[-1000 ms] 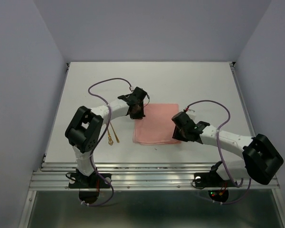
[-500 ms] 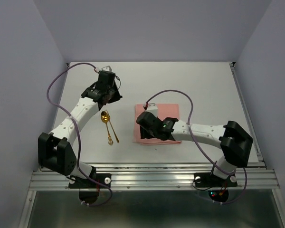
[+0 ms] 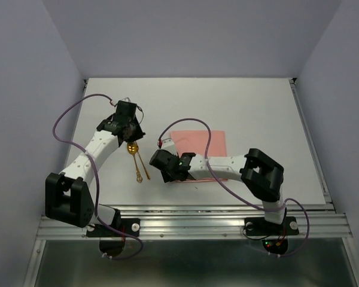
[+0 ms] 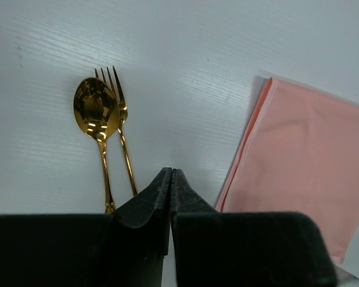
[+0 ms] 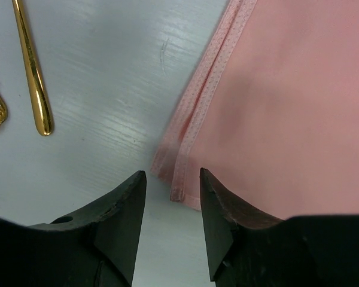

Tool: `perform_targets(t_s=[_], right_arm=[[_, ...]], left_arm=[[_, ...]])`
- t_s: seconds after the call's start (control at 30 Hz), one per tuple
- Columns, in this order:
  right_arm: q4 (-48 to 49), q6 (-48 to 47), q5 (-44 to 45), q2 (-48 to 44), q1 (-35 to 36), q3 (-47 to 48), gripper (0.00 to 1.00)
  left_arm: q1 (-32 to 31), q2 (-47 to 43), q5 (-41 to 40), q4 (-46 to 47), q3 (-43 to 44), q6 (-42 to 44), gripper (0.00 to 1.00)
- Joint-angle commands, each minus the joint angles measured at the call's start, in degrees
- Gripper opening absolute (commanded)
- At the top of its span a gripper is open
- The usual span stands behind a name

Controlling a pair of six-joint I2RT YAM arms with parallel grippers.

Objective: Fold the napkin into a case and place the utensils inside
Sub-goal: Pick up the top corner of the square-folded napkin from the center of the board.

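Note:
The salmon-pink napkin point(image 3: 200, 149) lies flat on the white table, folded in layers into a wide rectangle rather than a narrow case. Two gold utensils, a spoon point(image 4: 97, 113) and a fork point(image 4: 121, 119), lie side by side left of it point(image 3: 137, 161). My left gripper point(image 3: 130, 133) hovers over the spoon's head; in the left wrist view it point(image 4: 170, 174) is shut on nothing. My right gripper point(image 3: 167, 173) is open at the napkin's near-left corner. In the right wrist view the layered corner point(image 5: 180, 188) sits between the spread fingertips point(image 5: 172, 173), untouched.
The white table point(image 3: 257, 107) is walled at the back and on both sides. A metal rail point(image 3: 185, 218) runs along its near edge. The utensil handle ends point(image 5: 33, 78) lie just left of the right gripper. Purple cables loop above both arms.
The left gripper left the napkin's far-left corner and swung left to the utensils. The right gripper travelled left across the napkin to its near-left corner. The napkin stayed flat.

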Motion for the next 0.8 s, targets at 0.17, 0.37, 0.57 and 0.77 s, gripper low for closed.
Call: perform_targets(t_s=[0.17,0.37,0.57,0.77], right_arm=[[-2.97,1.49,3.3,1.72,0.19,2.21,0.39],[-2.88,2.63,4.71,-0.03,0.19,1.24,0.19],[-2.62,3.33,8.13,-3.11,0.19,0.36,0.01],[-0.96,4.56,9.71,-7.94,-3.85,-3.32,0.01]], left_arm=[[0.69,-2.94,0.38,1.03,-1.02,0.16,0.15],[0.69,-2.67,1.26,1.91,-1.55,0.07,0.15],[0.69,-2.76,1.35,1.56,-0.85,0.42,0.15],[0.69,-2.67,2.31,2.44,-2.08,0.33,0.15]])
